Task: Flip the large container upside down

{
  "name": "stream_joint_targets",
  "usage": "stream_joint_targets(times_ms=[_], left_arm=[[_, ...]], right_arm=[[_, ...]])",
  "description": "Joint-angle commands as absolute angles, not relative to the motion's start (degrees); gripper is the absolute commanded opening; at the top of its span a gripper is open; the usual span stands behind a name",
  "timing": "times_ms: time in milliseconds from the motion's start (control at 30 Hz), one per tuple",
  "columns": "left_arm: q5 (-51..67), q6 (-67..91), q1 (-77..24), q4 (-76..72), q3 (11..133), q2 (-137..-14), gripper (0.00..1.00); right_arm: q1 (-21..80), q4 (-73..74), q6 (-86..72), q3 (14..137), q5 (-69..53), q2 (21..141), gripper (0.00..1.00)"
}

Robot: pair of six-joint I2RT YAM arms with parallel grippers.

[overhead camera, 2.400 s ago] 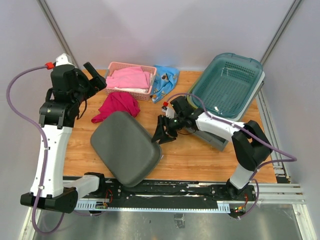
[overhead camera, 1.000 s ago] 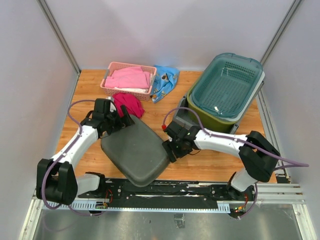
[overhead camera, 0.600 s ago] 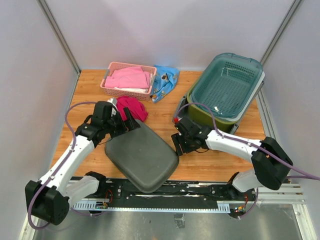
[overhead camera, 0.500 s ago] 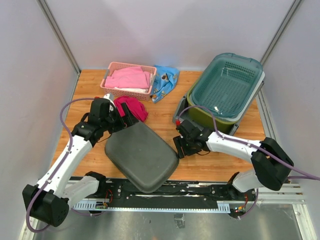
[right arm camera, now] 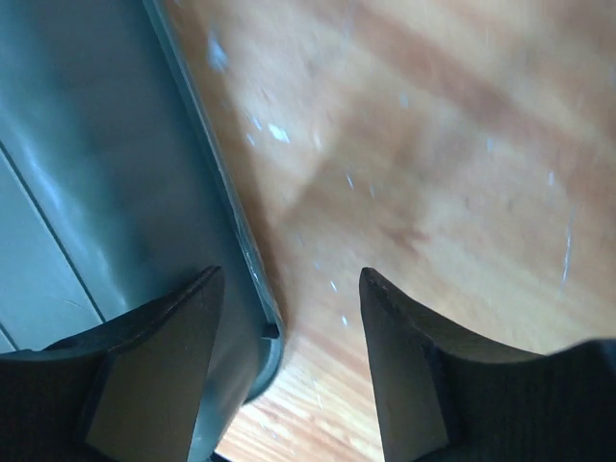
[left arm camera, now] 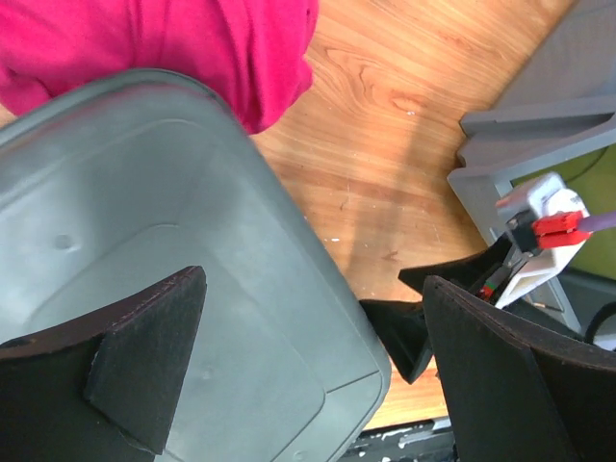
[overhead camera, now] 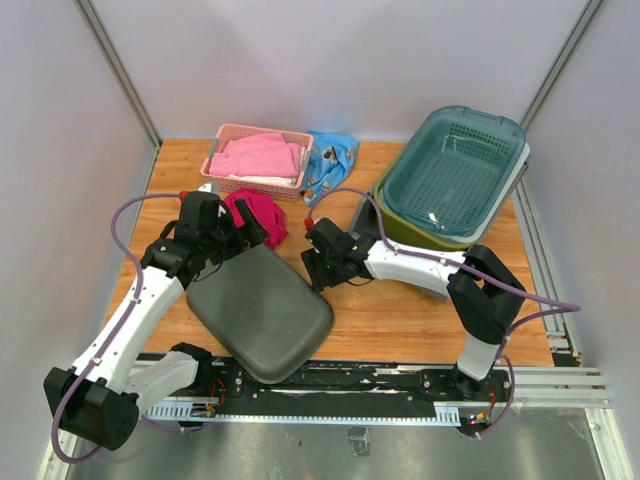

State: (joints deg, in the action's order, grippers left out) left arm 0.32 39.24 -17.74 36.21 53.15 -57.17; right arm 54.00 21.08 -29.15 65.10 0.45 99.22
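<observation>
The large container is lying bottom-up on the wooden surface, on the near side of the pink basket and well apart from it, close to the near edge. It is showing a dark grey, smooth plastic underside with rounded corners and a shallow raised panel in the middle. A narrow rim is running round its lower edge. It is sitting turned at an angle, one corner pointing toward the pink basket.

The left gripper is hovering over the container's corner nearest the pink basket. Its jaws are standing wide open, one finger above the grey underside and the other past the edge, above bare wood. They are holding nothing.

The right gripper is working at the container's right edge, near and to the right of the pink basket. Its jaws are parted and straddling the rim, one finger against the container's wall and the other over the wood. A clear gap is showing, so they are not clamping it.

A crumpled red cloth is lying just on the near side of the pink basket, touching the container's far edge. Folded pink clothes are filling the pink basket. A blue patterned cloth is lying just right of it. Well to the right of the pink basket, a teal mesh basket is nesting in an olive bin, with a light grey crate below them.
</observation>
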Motion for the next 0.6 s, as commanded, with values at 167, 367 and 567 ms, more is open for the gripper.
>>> stream_joint_targets(times_ms=[167, 367, 567], left_arm=[[2.21, 38.47, -17.84, 32.71, 56.61, -64.32, 0.99], [4.35, 38.58, -24.26, 28.8, 59.66, -73.78, 0.99], [7.97, 38.26, -25.12, 22.32, 60.16, -81.09, 0.99]], right_arm=[[49.91, 22.37, -24.95, 64.93, -2.18, 89.7, 0.62], [47.66, 25.13, -23.02, 51.37, 0.14, 72.3, 0.62], [52.47, 21.2, -23.41, 39.46, -2.15, 65.06, 0.62]])
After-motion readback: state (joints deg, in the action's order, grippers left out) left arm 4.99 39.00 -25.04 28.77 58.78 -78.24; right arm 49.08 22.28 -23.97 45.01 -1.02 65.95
